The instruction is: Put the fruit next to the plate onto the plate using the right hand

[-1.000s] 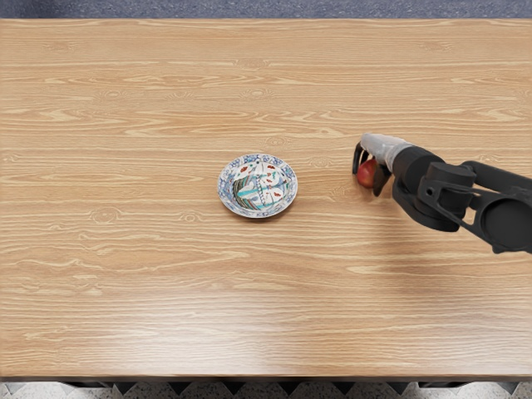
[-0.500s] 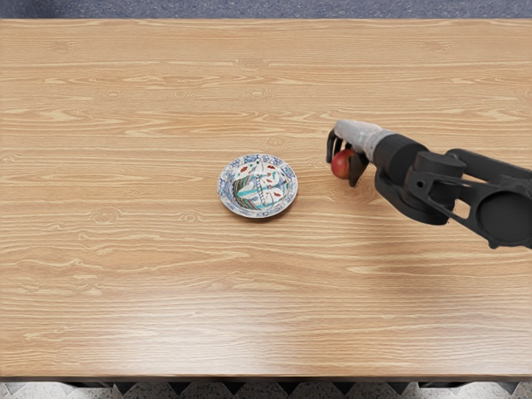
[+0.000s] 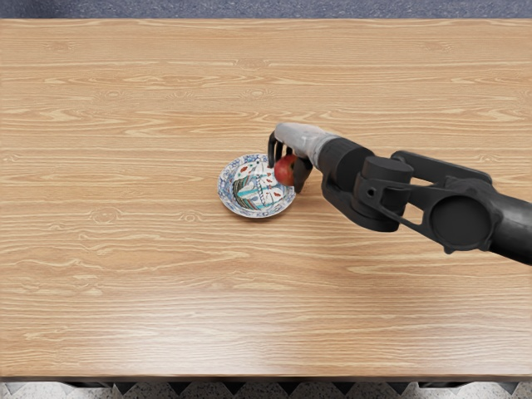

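A small patterned plate in blue, white and red sits near the middle of the wooden table. My right hand reaches in from the right and hovers over the plate's right rim. Its dark fingers are curled around a small red fruit, which shows between them. Whether the fruit touches the plate cannot be told from this view. The left arm does not show.
The wooden table fills the view, with its far edge along the top and its front edge along the bottom. My black right forearm crosses the table's right half.
My right hand has carried the red fruit leftward, from the table's right side to above the plate's right rim. The plate has not moved.
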You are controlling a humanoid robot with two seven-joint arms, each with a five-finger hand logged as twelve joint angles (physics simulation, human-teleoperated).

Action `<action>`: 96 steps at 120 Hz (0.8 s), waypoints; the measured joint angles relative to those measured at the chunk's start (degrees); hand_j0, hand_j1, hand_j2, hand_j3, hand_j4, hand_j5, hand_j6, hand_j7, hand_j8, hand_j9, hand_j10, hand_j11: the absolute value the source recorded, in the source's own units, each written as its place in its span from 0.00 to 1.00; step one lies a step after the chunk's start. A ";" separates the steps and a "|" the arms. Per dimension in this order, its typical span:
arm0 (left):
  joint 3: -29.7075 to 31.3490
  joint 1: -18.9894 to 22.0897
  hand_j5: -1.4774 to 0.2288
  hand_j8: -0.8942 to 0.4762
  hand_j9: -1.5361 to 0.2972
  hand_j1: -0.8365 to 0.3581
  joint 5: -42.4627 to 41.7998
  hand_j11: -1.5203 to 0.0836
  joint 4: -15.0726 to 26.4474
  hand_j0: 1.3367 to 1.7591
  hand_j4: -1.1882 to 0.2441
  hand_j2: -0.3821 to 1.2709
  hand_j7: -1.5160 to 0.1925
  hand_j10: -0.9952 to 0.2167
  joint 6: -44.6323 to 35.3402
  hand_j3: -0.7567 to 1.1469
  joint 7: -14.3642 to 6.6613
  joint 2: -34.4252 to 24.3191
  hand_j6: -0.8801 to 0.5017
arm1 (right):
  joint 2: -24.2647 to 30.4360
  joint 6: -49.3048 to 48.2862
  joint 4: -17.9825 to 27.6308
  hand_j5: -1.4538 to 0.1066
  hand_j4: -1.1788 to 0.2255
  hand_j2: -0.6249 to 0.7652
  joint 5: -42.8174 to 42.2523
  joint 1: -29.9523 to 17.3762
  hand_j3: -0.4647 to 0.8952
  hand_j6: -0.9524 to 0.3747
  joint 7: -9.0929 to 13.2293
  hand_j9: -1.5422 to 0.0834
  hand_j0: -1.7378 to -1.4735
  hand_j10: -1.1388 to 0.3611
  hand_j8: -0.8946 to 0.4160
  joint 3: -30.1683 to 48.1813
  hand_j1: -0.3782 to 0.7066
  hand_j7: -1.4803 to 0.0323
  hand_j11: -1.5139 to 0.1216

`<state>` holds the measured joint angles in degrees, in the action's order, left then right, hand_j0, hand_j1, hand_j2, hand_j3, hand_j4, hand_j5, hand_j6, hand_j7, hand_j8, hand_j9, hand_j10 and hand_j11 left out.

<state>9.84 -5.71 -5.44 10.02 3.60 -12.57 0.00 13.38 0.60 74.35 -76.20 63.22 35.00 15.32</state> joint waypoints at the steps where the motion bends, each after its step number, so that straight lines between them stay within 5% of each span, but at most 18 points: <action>1: 0.00 0.00 0.87 0.65 0.84 0.99 0.00 0.95 0.00 0.76 0.83 0.23 0.89 0.82 0.00 0.40 0.00 0.00 0.64 | -0.12 0.03 -0.01 0.22 0.33 0.72 0.01 0.03 0.34 0.36 0.00 0.27 0.31 0.36 0.40 0.00 0.55 0.31 0.24; 77: 0.00 0.00 0.87 0.65 0.84 0.99 0.03 0.95 0.00 0.76 0.83 0.23 0.89 0.82 0.00 0.40 0.00 0.00 0.64 | -7.90 1.47 -8.12 0.24 0.33 0.74 -0.11 0.64 0.34 0.35 0.02 0.29 0.31 0.34 0.39 -0.62 0.57 0.32 0.28; 96: 0.00 0.00 0.87 0.65 0.84 0.99 0.01 0.95 0.00 0.76 0.83 0.23 0.89 0.82 0.00 0.40 0.00 0.00 0.64 | -7.98 1.48 -7.93 0.40 0.43 0.63 0.03 0.57 0.34 0.36 0.00 0.44 0.31 0.37 0.38 -0.25 0.52 0.46 0.43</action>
<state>9.84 -5.71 -5.43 10.02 3.60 -12.57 0.00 5.40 2.08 66.42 -76.17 63.79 35.00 15.07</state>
